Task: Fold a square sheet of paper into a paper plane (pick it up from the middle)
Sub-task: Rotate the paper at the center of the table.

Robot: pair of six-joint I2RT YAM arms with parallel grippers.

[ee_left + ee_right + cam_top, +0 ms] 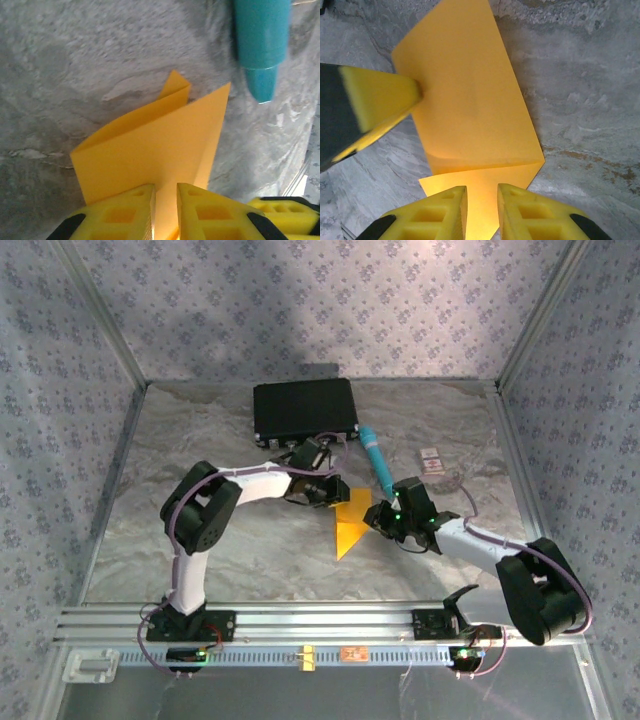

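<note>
Paper (351, 527), orange-yellow and folded, sits at the middle of the grey marbled table (250, 540) between my two claws. One sharp point aims back toward my bases. Nearest to me, my right claw (482, 210) reaches in from the right. Its yellow fingers stand a narrow gap apart, with the paper's edge running between them. That edge is a thin layer glowing with light, just below the straight edge of a larger folded flap. I cannot tell whether these fingers pinch the paper or merely flank it. A little farther off, my left claw (166, 207) comes in from the left, on the far side of the paper. Its fingers are also narrowly apart with the paper passing between them, and again I cannot tell whether the grip is firm. Seen from my right wrist, one black-and-yellow finger (380, 97) of that left claw touches the flap's left edge. Seen from my left wrist, the paper shows two layers meeting at a fold, with a small corner peeking out behind. Just beyond the paper lies a teal tube (376, 462), apart from it. A small white card (432, 460) lies to the tube's right. Farthest back, a black case (305, 410) lies flat near the rear wall.
</note>
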